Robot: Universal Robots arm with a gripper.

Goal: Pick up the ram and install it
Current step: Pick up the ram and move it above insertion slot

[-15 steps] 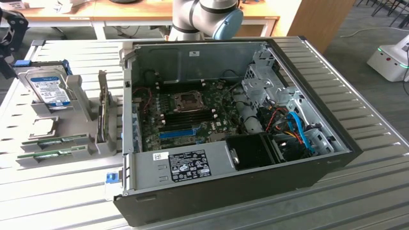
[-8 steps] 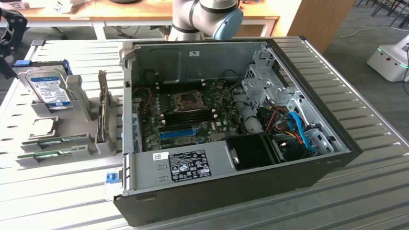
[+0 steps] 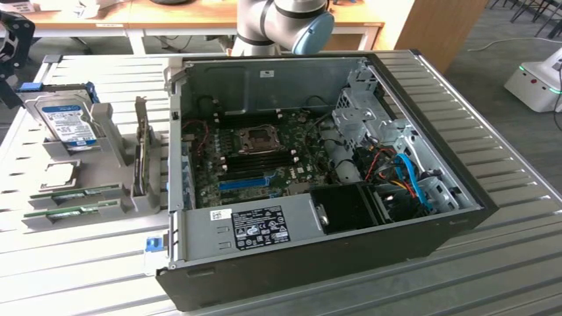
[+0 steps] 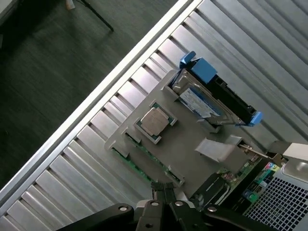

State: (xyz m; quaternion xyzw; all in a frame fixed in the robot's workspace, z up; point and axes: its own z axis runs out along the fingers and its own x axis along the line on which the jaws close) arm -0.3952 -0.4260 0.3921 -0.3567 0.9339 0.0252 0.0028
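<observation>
On the grey holder (image 4: 183,147) at the exterior view's left, you've got 2 ram sticks (image 3: 83,193) lying side by side, 1 CPU (image 3: 54,174), 1 hard drive (image 3: 68,124) and 1 upright expansion card (image 3: 142,148). Arm (image 3: 283,23) rises behind the 1 open PC case (image 3: 369,260). Wrist view gives you the gripper (image 4: 163,186) over the holder near the sticks' end, fingertips pinched together w/ nothing between them. Exterior view gives you the motherboard (image 3: 263,155) inside the case.
</observation>
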